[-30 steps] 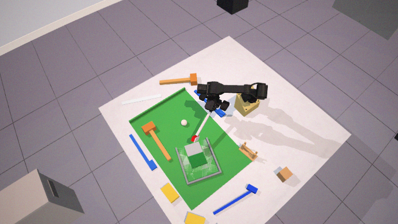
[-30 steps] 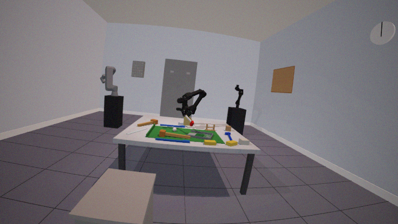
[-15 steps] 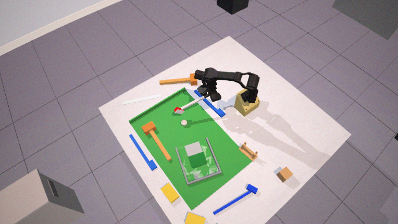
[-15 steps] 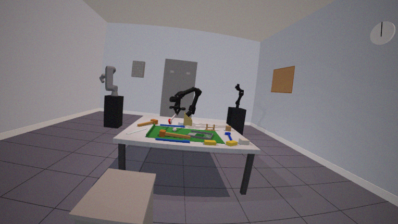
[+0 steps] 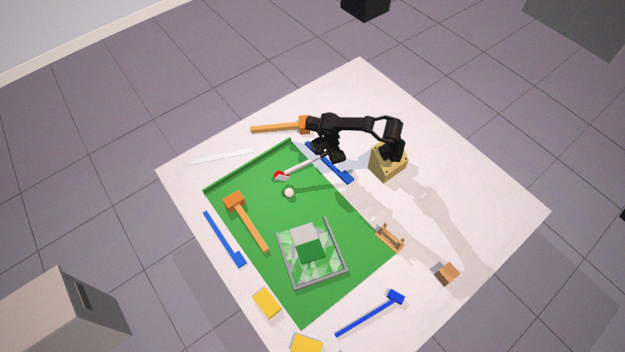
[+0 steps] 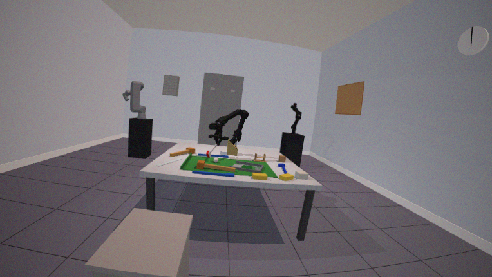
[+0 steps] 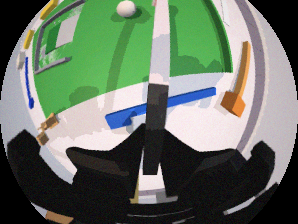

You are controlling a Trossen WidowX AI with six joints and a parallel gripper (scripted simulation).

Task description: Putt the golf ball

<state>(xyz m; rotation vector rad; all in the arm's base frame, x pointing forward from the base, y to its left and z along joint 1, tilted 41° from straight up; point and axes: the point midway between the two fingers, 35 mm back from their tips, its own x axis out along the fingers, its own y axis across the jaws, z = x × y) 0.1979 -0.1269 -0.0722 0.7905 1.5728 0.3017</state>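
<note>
Above the green mat (image 5: 267, 209) (image 6: 192, 164) (image 7: 100, 55), toward the desk (image 5: 472, 196) (image 6: 165, 178) (image 7: 195, 132) edge that carries the walled end of the mat, the red putter (image 5: 301, 165) (image 6: 211, 149) (image 7: 160, 60) is held. Long axis: slanting down and out from the tool (image 5: 325, 154) (image 6: 217, 143) (image 7: 156, 131), head lowest, grip end up; seen from the top, the shaft runs from the desk side bearing the arm base (image 5: 375, 168) (image 6: 232, 148) inward over the mat. Tool: closed on the putter's dark grip, shaft extending beyond the fingertips. Head well apart from the tool, at the far end of the shaft. Contact of head with mat: cannot tell.

Putter appearance: pale, straight, slender shaft; dark grip; small blocky red head with a light face. Golf ball (image 5: 289, 192) (image 6: 216, 160) (image 7: 126, 8): white, round, on the mat near the head, apart from it in the top view. Raised green (image 5: 311, 250) (image 6: 246, 167) (image 7: 52, 37): farther along the mat, inside grey rails, pale ramp (image 5: 304, 233) (image 7: 66, 31) on its ball-facing side.
</note>
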